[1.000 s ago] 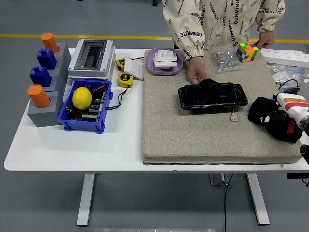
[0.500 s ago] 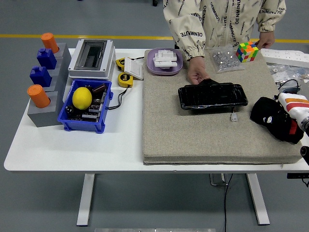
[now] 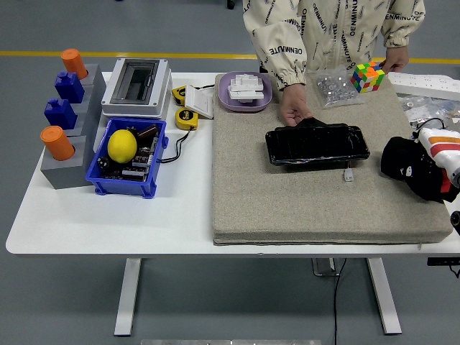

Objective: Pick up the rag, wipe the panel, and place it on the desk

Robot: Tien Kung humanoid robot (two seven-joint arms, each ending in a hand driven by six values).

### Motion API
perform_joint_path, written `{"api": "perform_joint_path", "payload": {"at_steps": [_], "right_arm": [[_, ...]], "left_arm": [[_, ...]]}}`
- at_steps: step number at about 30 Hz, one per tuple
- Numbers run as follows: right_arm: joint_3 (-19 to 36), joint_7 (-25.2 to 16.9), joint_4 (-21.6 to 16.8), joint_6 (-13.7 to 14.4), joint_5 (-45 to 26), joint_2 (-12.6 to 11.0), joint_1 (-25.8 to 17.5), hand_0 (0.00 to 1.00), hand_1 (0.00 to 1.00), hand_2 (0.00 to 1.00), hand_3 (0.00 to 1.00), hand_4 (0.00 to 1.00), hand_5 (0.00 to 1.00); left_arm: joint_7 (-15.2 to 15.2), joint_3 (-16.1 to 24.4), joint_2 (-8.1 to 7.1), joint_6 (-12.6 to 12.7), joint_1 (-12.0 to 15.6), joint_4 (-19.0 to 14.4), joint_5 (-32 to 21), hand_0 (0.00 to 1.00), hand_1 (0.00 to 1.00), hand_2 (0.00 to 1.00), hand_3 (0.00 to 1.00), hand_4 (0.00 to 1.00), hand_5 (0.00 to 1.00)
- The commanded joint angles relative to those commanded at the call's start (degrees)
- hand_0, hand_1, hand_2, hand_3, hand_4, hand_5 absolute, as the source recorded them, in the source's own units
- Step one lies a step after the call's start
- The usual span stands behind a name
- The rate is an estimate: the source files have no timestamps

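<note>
The black panel (image 3: 317,144) lies flat on the grey felt mat (image 3: 287,201), a little past the mat's centre, its long axis running straight from nine o'clock to three o'clock and its short ends facing the table's sides. A person at the far side rests one hand (image 3: 293,113) on the panel's far edge, at about eleven o'clock from the panel's middle; the person's other hand (image 3: 395,59) is at the colourful cube (image 3: 367,77) near the mat's far right corner. The right hand (image 3: 417,168) comes in from the three o'clock edge and sits over the mat's right margin, well apart from the panel; it shows only as a dark mass, so whether it is clenched, loose or gripping a rag cannot be told, and no rag can be picked out separately. A small white connector (image 3: 348,175) lies on the mat just at five o'clock from the panel. At nine o'clock on the table, a blue bin (image 3: 128,180) holds a yellow lemon (image 3: 122,145).
</note>
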State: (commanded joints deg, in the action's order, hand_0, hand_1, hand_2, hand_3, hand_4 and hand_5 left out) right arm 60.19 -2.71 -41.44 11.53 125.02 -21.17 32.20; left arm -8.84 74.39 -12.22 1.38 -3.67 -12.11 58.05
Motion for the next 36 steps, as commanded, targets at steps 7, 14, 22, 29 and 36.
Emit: {"api": "perform_joint_path", "payload": {"at_steps": [7,14,22,29,36], "right_arm": [[0.3,1.0,-2.6,-0.9,0.4,-0.7,0.3,0.2,0.312,0.375,0.37,0.908,0.045],[-0.2,2.6,-7.9,-1.8,0.6,-1.4,1.0,0.203,0.311,0.374,0.371,0.902,0.033],[-1.5,3.4,-9.5,-2.5,0.5,-0.8,3.1,0.202,0.311,0.374,0.37,0.901,0.033],[-2.3,3.5,-9.6,-2.6,0.2,0.6,4.3,0.201,0.308,0.373,0.369,0.898,0.032],[-2.8,3.5,-9.3,-2.4,-0.4,1.9,4.2,0.201,0.309,0.374,0.37,0.899,0.032]], "left_arm": [[0.0,0.2,-0.02,0.0,-0.1,0.0,0.1,0.602,0.636,0.637,0.561,0.636,0.445],[0.0,0.4,-0.08,0.0,0.0,0.0,0.3,0.602,0.635,0.636,0.561,0.636,0.446],[0.0,0.4,-0.13,0.0,0.0,0.0,0.3,0.602,0.636,0.637,0.562,0.635,0.445],[0.0,0.3,-0.12,0.0,0.0,0.0,0.2,0.602,0.635,0.636,0.561,0.636,0.445],[0.0,0.2,-0.15,0.0,-0.1,0.0,0.1,0.603,0.636,0.637,0.562,0.636,0.446]]}}
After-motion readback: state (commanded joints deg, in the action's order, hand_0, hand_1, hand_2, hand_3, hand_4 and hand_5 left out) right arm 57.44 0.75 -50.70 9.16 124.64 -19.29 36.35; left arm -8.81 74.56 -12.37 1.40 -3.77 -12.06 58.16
